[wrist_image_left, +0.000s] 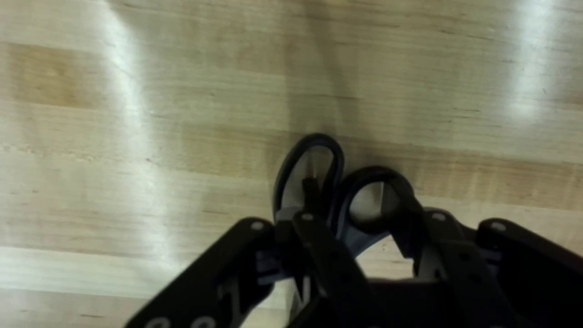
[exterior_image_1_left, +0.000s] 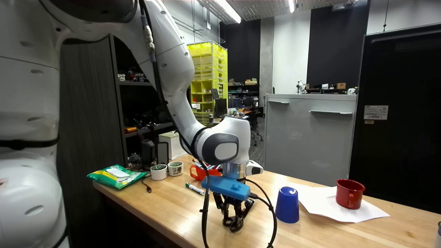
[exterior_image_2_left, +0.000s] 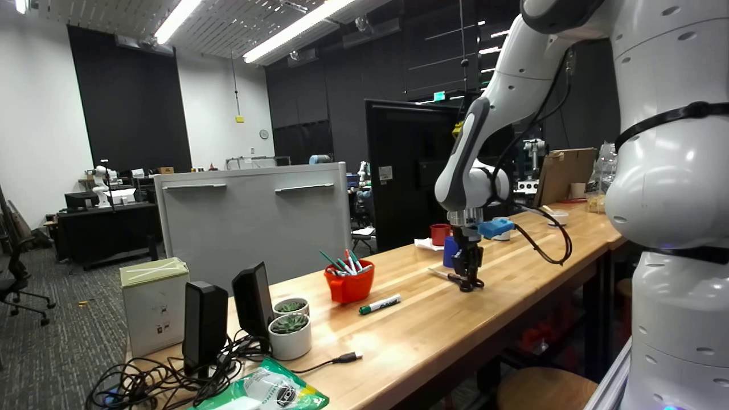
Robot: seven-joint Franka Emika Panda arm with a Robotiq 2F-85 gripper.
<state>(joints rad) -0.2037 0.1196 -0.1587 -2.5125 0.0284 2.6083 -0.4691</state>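
A pair of scissors with black loop handles point(wrist_image_left: 371, 174) lies on the wooden table directly under my gripper point(wrist_image_left: 348, 184). In the wrist view the fingers stand part-way apart, and each tip appears to reach into a handle loop. Pale wood shows between the right-hand finger point(wrist_image_left: 437, 232) and the near rim of its loop, so no firm pinch is visible. Most of the blades are hidden behind the gripper. Both exterior views show the gripper point(exterior_image_1_left: 231, 220) pointing straight down at the handles. Close by, a blue cup point(exterior_image_1_left: 287, 205) stands upside down.
A red mug point(exterior_image_1_left: 349, 194) sits on white paper point(exterior_image_1_left: 320, 206) beyond the cup. A green-capped marker point(exterior_image_2_left: 380, 304) and an orange-red container point(exterior_image_2_left: 350, 287) of pens stand on the gripper's other side. Potted succulents point(exterior_image_2_left: 289, 336), black speakers point(exterior_image_2_left: 205, 319) and a green packet point(exterior_image_1_left: 117, 176) lie farther off.
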